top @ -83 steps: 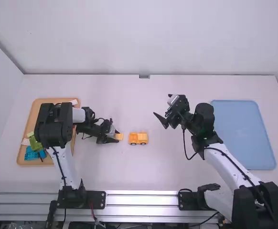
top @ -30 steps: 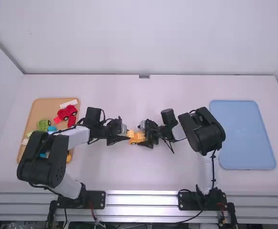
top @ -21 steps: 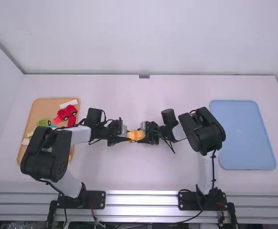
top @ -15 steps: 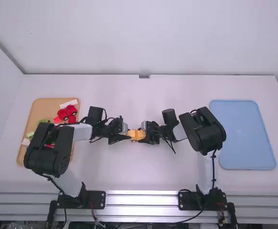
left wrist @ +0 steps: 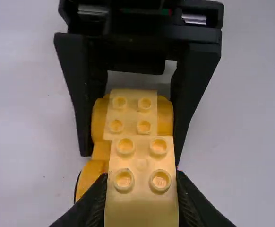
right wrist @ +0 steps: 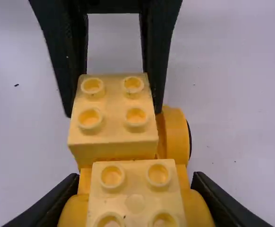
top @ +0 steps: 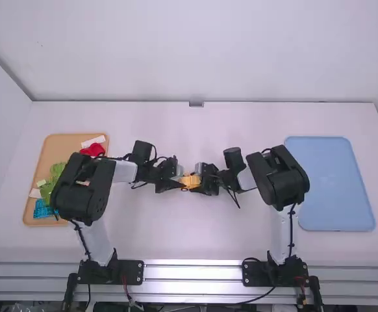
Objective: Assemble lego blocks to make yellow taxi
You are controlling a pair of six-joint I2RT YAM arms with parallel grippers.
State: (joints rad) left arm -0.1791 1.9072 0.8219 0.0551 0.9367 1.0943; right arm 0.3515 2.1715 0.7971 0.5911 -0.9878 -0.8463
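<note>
Gripping, left jaws (top: 181, 182) bracket the yellow block (left wrist: 142, 205), right jaws (top: 199, 181) the yellow car (right wrist: 175, 137).

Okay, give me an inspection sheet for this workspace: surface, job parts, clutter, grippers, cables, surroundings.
Surface: white table, a few small dark specks.
Job parts: studded pale yellow block at one end of the wheeled yellow vehicle base; whether it is fully seated, cannot tell.
Clutter: tan tray on the left with red, green and blue pieces; light blue tray on the right.
Grippers: left gripper closed on the block; right gripper closed on the vehicle base.
Cables: black cables run along both arms; snags, nothing seen.
Surroundings: white wall behind, metal rails along the near edge.
</note>
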